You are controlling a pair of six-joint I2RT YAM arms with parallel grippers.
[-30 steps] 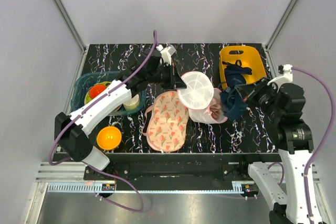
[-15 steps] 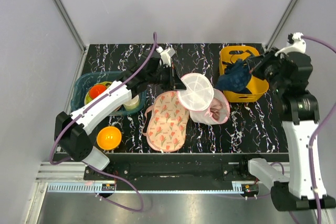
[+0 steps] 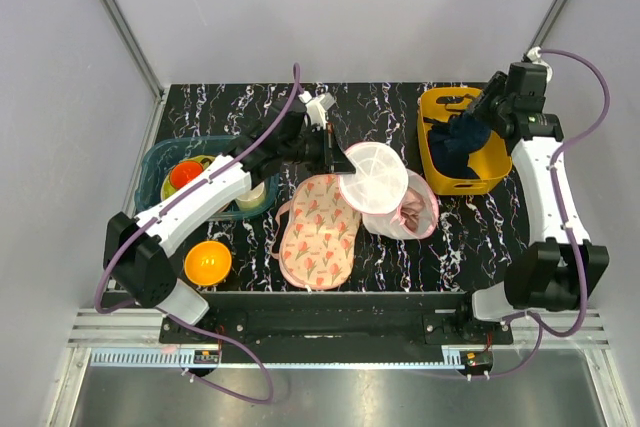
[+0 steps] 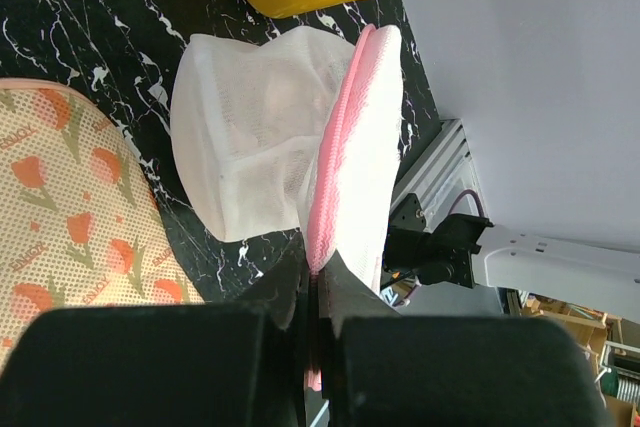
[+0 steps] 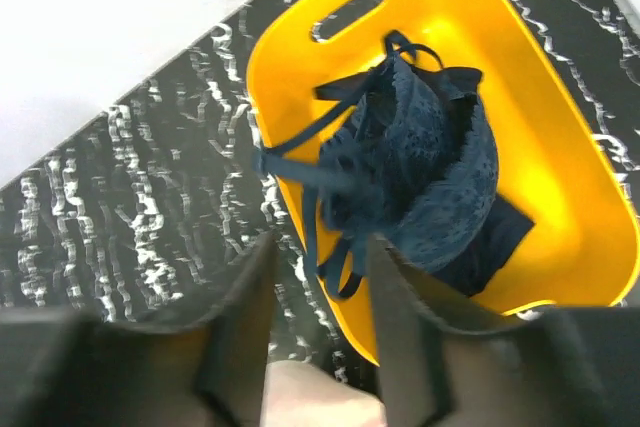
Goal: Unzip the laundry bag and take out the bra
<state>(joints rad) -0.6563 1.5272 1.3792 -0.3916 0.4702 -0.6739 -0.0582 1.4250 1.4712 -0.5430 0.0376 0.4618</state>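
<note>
Laundry bag (image 4: 260, 147) is pinched by its pink trim in our clamped left gripper (image 4: 315, 287), propping its flap up to expose the bra (image 3: 410, 211) just beyond, while our right gripper (image 5: 320, 282), narrowly parted, hovers over the navy garment (image 5: 430, 177) in the yellow basket (image 5: 560, 147).

The surface (image 3: 380, 107) is black, veined with white like marble. The laundry bag (image 3: 372, 175) is white see-through mesh with a pink zip trim, and the bra (image 3: 411, 211) shows through it as pale pink with a brownish patch. Beside it lies a peach pad (image 3: 318, 232) printed with orange-red tulips on green stems. The basket (image 3: 432, 107) is bright yellow, and the lace garment (image 3: 460, 144) in it is dark navy. The bin (image 3: 152, 161) is teal and the bowl (image 3: 208, 263) is orange (shading to yellow inside).
</note>
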